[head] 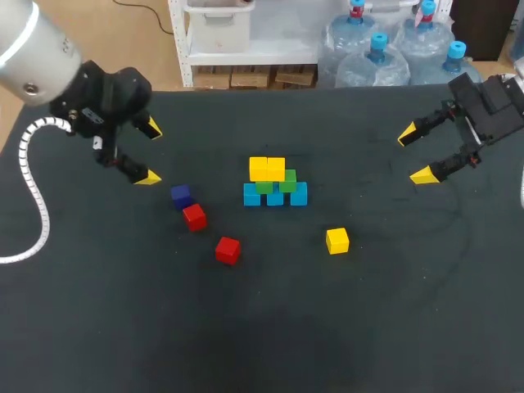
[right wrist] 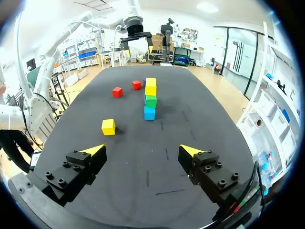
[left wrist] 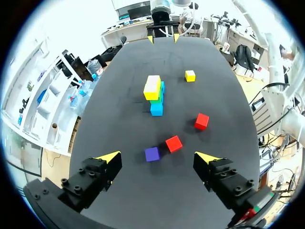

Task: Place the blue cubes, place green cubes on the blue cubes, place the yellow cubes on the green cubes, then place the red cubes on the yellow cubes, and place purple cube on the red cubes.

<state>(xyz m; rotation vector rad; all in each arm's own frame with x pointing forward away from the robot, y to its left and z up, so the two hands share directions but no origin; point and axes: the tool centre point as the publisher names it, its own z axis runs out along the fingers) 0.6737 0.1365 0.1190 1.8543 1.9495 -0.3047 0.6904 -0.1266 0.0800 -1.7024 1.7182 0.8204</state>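
Two yellow cubes (head: 267, 169) top the green cubes (head: 288, 182) and blue cubes (head: 275, 196) mid-table; a third yellow cube (head: 336, 241) lies loose at four o'clock of the stack. The right gripper (head: 415, 155), at three o'clock, and left gripper (head: 151, 153), at nine near the purple cube (head: 181, 196) and red cubes (head: 194, 217), both gape wide. Fetching the stray likely wants a square, centred grip and a soft set-down.

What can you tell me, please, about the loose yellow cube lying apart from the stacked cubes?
The small bright yellow cube looks solid, with smooth plain faces. It rests flat on the dark table, alone, on the right-arm side of the stack of blue, green and yellow cubes, apart from it. Only the table touches it.
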